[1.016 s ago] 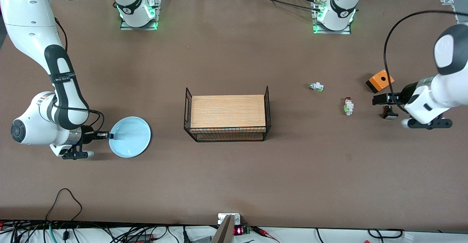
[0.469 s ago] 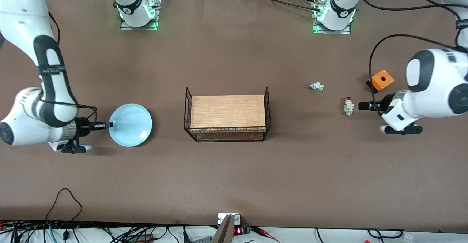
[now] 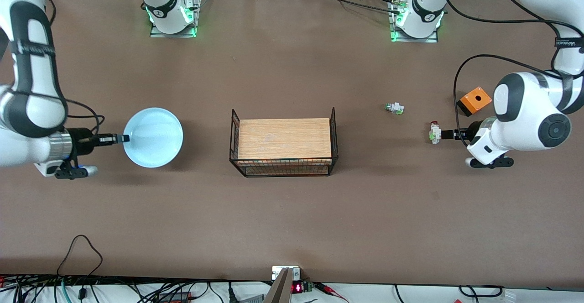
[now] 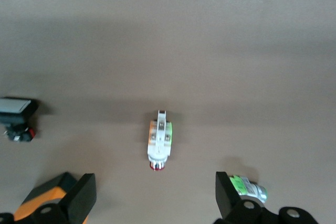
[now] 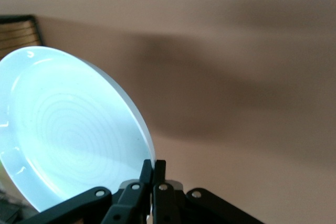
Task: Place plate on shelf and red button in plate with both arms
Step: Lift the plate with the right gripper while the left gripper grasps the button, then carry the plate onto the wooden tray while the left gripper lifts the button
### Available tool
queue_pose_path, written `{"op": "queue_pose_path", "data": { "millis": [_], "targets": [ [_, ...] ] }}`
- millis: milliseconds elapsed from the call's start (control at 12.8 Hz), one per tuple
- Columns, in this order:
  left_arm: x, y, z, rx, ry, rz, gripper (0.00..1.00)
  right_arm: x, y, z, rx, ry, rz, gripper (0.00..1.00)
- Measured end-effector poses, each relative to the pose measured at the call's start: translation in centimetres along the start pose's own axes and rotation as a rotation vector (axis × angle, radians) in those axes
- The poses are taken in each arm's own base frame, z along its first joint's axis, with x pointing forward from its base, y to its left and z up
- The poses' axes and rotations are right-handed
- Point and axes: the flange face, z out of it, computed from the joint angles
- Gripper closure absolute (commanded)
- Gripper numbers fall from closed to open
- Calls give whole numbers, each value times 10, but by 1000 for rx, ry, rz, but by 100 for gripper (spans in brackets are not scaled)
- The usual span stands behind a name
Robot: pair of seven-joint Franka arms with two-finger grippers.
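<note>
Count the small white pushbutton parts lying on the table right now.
2. The red button lies just off the open left claw. A green-tipped white piece lies farther from the front camera, toward the rack. More could be hidden under the arm.

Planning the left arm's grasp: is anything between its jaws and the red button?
Nothing visible. The left gripper is open over bare table beside the red button; the green-tipped piece and orange box sit off to the sides.

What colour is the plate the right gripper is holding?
Pale light blue, plain and glossy; the plate shows best in the right wrist view, its rim pinched by the right gripper.
</note>
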Motion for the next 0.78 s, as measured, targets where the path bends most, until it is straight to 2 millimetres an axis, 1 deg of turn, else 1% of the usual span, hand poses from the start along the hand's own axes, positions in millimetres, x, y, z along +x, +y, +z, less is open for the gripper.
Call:
{"op": "queue_pose_path", "data": {
  "millis": [78,156,234,391,547,703,781],
  "targets": [
    [-1,0,11,1,6,8,0,-8,-16,-17,1,-13,-8,100],
    [-3,0,22,1,9,11,0,-15,-37,-33,-1,-26,-7,100],
    [-6,1,33,2,12,15,0,-22,-62,-47,-9,-38,7,100],
    [-12,2,55,4,23,36,0,-32,-107,-61,-26,-39,36,100],
    [-21,0,82,7,42,53,0,-45,-157,-68,-43,-27,72,100],
    [-31,-2,106,11,59,80,0,-58,-208,-62,-61,-25,98,100],
    [-34,-2,111,12,59,93,0,-62,-230,-56,-69,-22,92,100]
  ]
}}
